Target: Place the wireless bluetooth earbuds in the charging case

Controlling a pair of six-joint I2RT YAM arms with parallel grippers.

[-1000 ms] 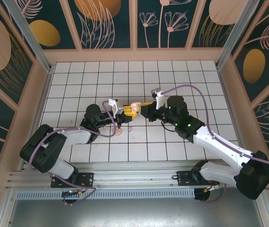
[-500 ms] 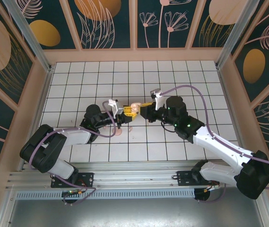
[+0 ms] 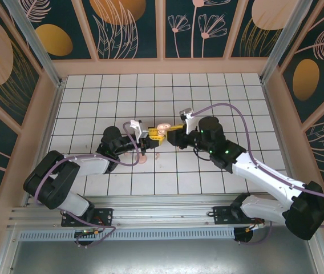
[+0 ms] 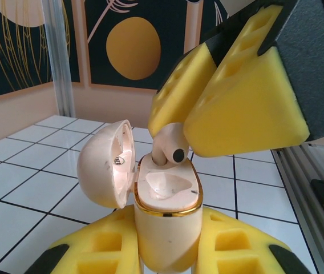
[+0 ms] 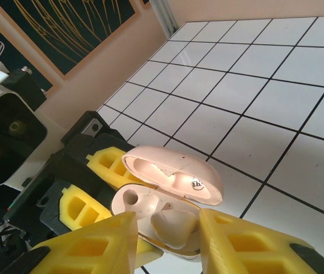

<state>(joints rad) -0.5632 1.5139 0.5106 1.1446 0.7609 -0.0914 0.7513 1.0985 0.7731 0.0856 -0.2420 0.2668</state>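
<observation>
Left wrist view: the pale pink curved earbud (image 4: 170, 145) stands half-seated in the open round pink charging case (image 4: 165, 228) clamped by the left tool (image 4: 165, 254); the right tool (image 4: 182, 128) is opening to release it, but a dragging withdrawal could pull it out.

White grid table (image 3: 207, 91) w/ dark floral wall panels (image 3: 133, 28) around.

Your charging case (image 4: 165, 228) is pale pink with a gold rim; the earbud (image 4: 170, 149) is creamy pink with a black tip. The left gripper (image 4: 165, 254) and right gripper (image 5: 167, 237) show yellow foam on black. The table (image 3: 93, 97) is white with dark grid lines; wall panels (image 3: 128, 28) are navy with gold discs and pale plant outlines.
</observation>
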